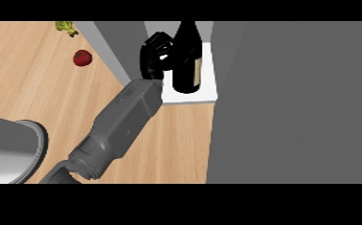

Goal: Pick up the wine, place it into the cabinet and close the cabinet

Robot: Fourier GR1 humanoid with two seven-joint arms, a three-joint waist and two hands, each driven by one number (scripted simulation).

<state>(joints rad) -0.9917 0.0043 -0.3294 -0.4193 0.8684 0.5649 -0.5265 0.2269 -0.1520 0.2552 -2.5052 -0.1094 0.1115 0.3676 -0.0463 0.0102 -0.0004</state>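
**Head view, near to far.** At the lower left edge lies part of a grey round vessel [17, 147] on the wooden counter [42, 95]. One grey forearm [120, 123] rises from that corner toward the cabinet; by its place in the view it is taken as the left arm (the right hand does not show).

Beyond it is the white cabinet shelf [191, 96], flanked by a grey open door [117, 51] on the left and a broad grey panel [283, 99] on the right. The wine bottle [186, 61] stands upright over the shelf. Its base appears to rest there, though dark glass against shadow makes the contact uncertain.

The left hand [154, 51] is at the bottle's left side, its fingers curled round the body just below the shoulder, grasping it.

Farther left on the counter are a red tomato [83, 57] and a yellow-green item [66, 27], well apart from the work.

**Risks, as judged.** The bottle sits near the shelf's front edge. Opening the hand before the base is settled, or dragging the fingers sideways on the way out, could tip it. A door swung shut while the bottle stands this far forward could strike it.
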